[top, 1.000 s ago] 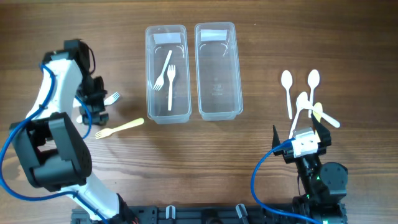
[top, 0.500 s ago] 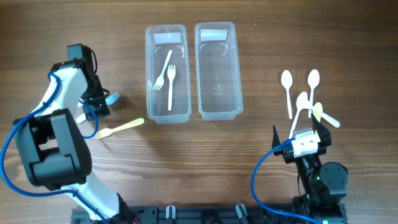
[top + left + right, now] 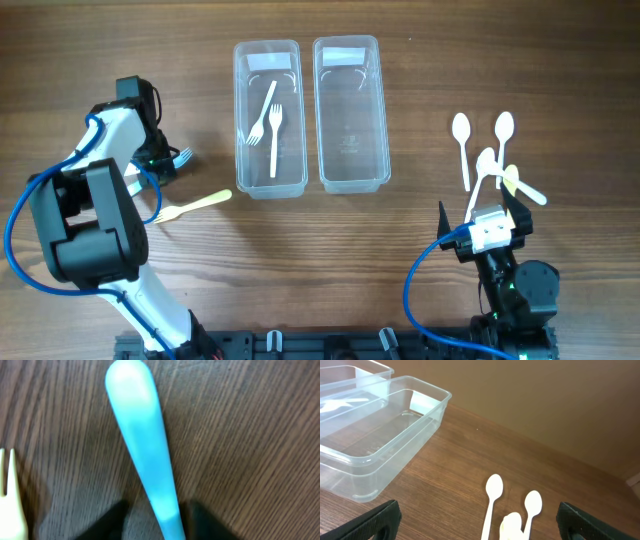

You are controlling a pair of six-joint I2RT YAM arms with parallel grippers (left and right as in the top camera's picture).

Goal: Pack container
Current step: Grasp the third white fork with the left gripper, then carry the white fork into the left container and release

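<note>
A blue fork [image 3: 145, 450] lies on the wood, its tines [image 3: 182, 156] showing beside my left gripper [image 3: 160, 165]. In the left wrist view the gripper [image 3: 160, 522] straddles the handle, its fingers [image 3: 112, 522] drawn in close with a thin gap still visible on the left side. A cream fork [image 3: 192, 207] lies just below it. The left clear container [image 3: 240, 120] holds two white forks [image 3: 275, 135]. The right container [image 3: 382, 120] has nothing in it. My right gripper [image 3: 480, 525] stands wide open, high above the table by white spoons [image 3: 492, 492].
Several white spoons [image 3: 462, 145] and a cream one [image 3: 520, 185] lie at the right, partly under the right arm [image 3: 490, 225]. The two containers stand side by side at the back centre. The cream fork's tines [image 3: 11, 505] show at the left wrist view's edge.
My left gripper has come down and forward over the blue fork, and its jaws have narrowed from wide open to close around the handle. The right arm has not moved.
</note>
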